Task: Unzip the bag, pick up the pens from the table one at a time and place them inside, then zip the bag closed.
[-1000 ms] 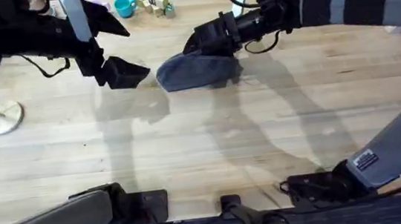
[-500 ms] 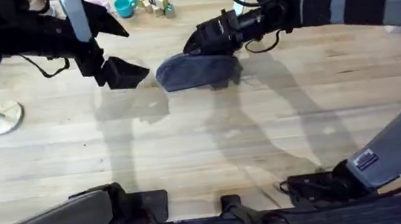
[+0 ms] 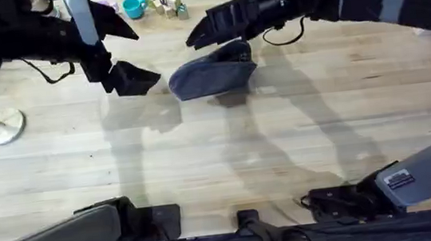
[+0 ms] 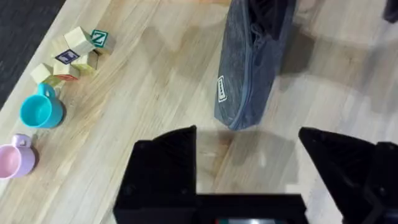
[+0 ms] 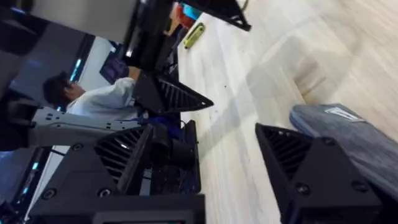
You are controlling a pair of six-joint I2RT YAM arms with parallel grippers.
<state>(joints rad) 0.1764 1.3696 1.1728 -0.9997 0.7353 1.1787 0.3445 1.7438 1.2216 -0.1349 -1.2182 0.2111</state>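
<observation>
Light-wood table (image 3: 228, 159) of plank strips across most of the overhead frame, bare in the middle and lower part. Grey-blue bag (image 3: 212, 73) lying upper centre, long axis running left to right, rounded left end, right end raised a little under the right arm. From the left wrist camera, same bag (image 4: 252, 68) flat on the wood, zipper line along its top face, small white label on the side near its lower end; zipper state not readable. Left gripper (image 3: 135, 77) at upper left of centre, just left of the bag and apart from it, black fingers spread wide, nothing between them; in its own camera, gripper (image 4: 249, 180) with bare wood showing in the gap. Right gripper (image 3: 200, 34) reaching in from the upper right, just above and behind the bag's left half, jaws parted, nothing held; contact with the bag not discernible from above. In its own camera, right gripper (image 5: 205, 168) fingers wide apart, bag end (image 5: 348, 134) beside the right-hand finger. Along the far edge at upper left: teal cup (image 3: 134, 7), pink cup (image 4: 15, 158), cluster of small wooden blocks (image 3: 168, 3). White round stand base (image 3: 1, 125) at far left.
</observation>
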